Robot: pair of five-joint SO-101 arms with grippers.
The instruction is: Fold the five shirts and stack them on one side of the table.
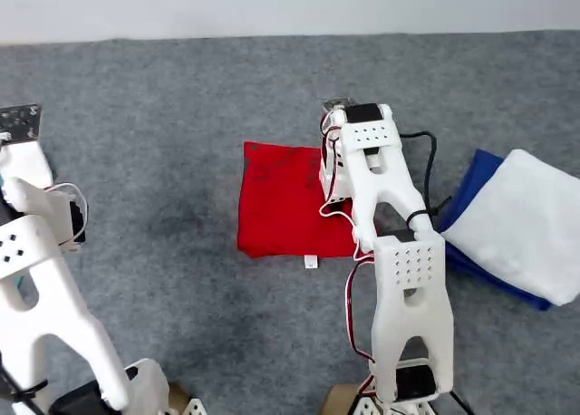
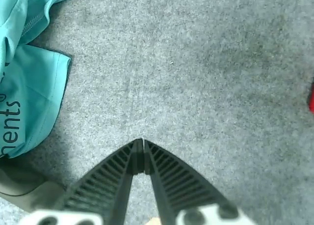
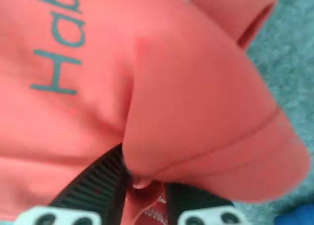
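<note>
Hanging at the left with the left gripper [image 2: 143, 146] pressed together over bare desk [image 2: 221, 63], gripping nothing, just beside the rumpled teal shirt [image 2: 29, 87]. Pinching, at centre, a bunched fold at the right edge of the red shirt [image 1: 281, 207] with the right gripper [image 3: 142, 180] clamped on the cloth. Leaving, at the right, the white shirt [image 1: 526, 220] lying on the blue shirt [image 1: 476, 184]. Probably risking the thick fold slipping out, or dragging the whole red shirt askew and spoiling the fold; possibly nudging the nearby stack when swinging over.
</note>
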